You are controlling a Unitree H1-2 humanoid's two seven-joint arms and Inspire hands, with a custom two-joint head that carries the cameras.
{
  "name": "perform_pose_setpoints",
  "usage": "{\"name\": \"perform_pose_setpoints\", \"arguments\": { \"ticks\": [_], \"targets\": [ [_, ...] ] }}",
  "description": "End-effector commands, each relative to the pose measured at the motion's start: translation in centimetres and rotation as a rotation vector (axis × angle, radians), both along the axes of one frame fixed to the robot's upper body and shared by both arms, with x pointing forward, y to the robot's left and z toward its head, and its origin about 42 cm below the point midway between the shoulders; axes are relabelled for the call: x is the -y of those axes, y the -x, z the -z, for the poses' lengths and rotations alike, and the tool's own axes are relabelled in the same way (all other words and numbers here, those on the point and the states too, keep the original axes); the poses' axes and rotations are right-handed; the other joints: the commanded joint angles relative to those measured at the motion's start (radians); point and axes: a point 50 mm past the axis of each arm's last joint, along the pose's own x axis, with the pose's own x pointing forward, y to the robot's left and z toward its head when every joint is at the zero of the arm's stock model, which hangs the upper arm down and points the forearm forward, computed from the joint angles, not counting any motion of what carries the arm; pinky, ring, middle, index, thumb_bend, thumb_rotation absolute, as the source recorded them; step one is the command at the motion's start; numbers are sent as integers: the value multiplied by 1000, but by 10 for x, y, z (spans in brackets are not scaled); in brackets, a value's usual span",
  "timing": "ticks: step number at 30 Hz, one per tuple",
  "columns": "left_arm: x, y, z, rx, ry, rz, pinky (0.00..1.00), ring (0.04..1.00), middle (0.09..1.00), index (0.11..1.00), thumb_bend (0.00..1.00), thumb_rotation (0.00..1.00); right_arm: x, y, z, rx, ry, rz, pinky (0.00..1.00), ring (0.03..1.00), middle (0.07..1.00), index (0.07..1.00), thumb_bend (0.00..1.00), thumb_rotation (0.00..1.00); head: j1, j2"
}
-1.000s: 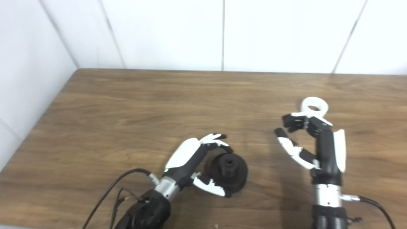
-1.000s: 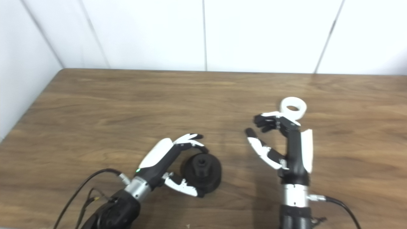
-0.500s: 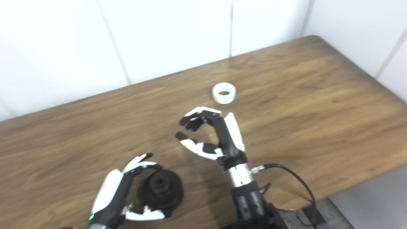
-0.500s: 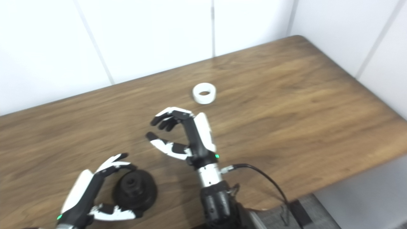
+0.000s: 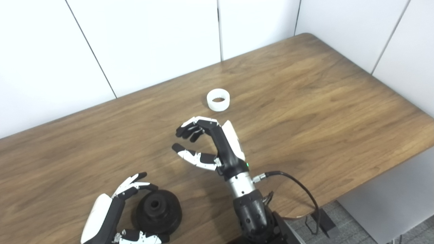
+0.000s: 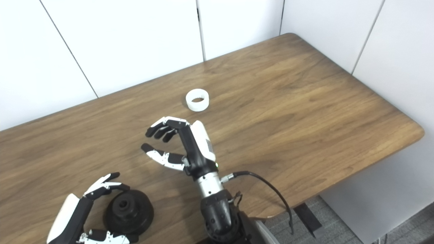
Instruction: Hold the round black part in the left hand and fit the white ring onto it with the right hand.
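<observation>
The round black part lies flat on the wooden table near its front edge, hub hole up. My left hand is cupped around its left side, fingers at the far rim and thumb at the near rim, in a loose open curl. The white ring lies flat farther back, alone. My right hand hovers a short way in front of the ring, open, fingers curled over a spread thumb, nothing in it.
White wall panels stand right behind the table. The table's right edge and rounded corners are in view, with grey floor below. A black cable loops from the right wrist over the front edge.
The whole picture has swung and risen, so the camera moved. The ring and black part lie where they were, and both hands keep about the same pose.
</observation>
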Motion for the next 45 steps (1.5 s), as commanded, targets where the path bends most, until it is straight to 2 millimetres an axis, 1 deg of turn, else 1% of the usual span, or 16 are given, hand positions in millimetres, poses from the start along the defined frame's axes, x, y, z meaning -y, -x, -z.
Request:
{"name": "perform_pose_setpoints", "arguments": {
  "ticks": [1, 4, 5, 7, 9, 11, 14, 16, 17, 19, 23, 30, 35, 37, 39, 45],
  "targets": [
    [-1, 0, -3, 1, -1, 11, 768, 924, 894, 573, 936, 127, 9, -14, -28, 76, 89, 31, 529, 618, 635, 496, 500, 154, 3, 1],
    [-2, 0, -2, 2, 3, 13, 759, 919, 892, 572, 934, 130, 22, -26, -38, 49, 187, 78, 568, 676, 700, 498, 501, 158, 7, -1],
    [-2, 0, -2, 2, 5, 14, 757, 918, 891, 572, 933, 130, 25, -29, -40, 43, 204, 85, 592, 710, 736, 499, 502, 159, 7, -1],
    [-3, 0, -2, 5, 8, 12, 751, 914, 889, 571, 934, 131, 33, -40, -48, 42, 249, 106, 607, 733, 762, 499, 503, 159, 5, 2],
    [-3, 0, -2, 7, 8, 11, 746, 911, 887, 570, 936, 134, 40, -49, -53, 44, 295, 128, 601, 736, 773, 498, 503, 159, 5, 2],
    [-3, 0, -2, 4, 11, 10, 754, 920, 893, 574, 930, 124, 48, -58, -58, 48, 359, 152, 570, 727, 774, 498, 503, 160, 6, 0],
    [-3, 0, -3, -2, 12, 7, 762, 922, 893, 575, 930, 123, 57, -66, -63, 40, 431, 168, 569, 736, 785, 498, 502, 162, 10, 0],
    [-2, 0, -3, -3, 14, 4, 762, 918, 889, 573, 934, 122, 65, -73, -66, 22, 476, 178, 604, 763, 806, 667, 561, 335, 17, 1],
    [-2, 0, -3, -1, 15, 4, 760, 915, 887, 572, 937, 120, 69, -76, -67, 15, 494, 182, 614, 772, 812, 710, 577, 382, 18, 1],
    [-1, 1, -2, 0, 12, 4, 755, 912, 884, 572, 940, 119, 79, -85, -70, -8, 550, 189, 634, 794, 831, 753, 599, 442, 22, 0],
    [1, 2, -1, 0, 9, 5, 756, 915, 887, 574, 937, 119, 95, -102, -78, -69, 625, 199, 704, 864, 886, 811, 621, 497, 33, 0],
    [1, 3, -1, -6, 4, 4, 768, 922, 896, 582, 929, 122, 112, -128, -95, -95, 735, 164, 702, 868, 889, 828, 678, 508, 45, 4],
    [1, 4, -1, -5, 4, 3, 774, 926, 900, 585, 922, 127, 120, -147, -103, -131, 807, 147, 716, 870, 892, 842, 713, 516, 50, 6],
    [2, 5, -1, -5, 3, 2, 775, 927, 901, 586, 922, 129, 122, -153, -104, -150, 839, 130, 722, 873, 896, 850, 714, 526, 51, 7],
    [2, 5, -1, -3, 7, 2, 775, 926, 900, 585, 922, 130, 123, -159, -104, -178, 892, 105, 718, 868, 893, 853, 744, 532, 56, 9],
    [2, 5, -2, -1, 6, 3, 768, 925, 899, 583, 925, 126, 132, -176, -101, -259, 1001, 67, 751, 889, 914, 885, 773, 616, 66, 15]
  ]
}}
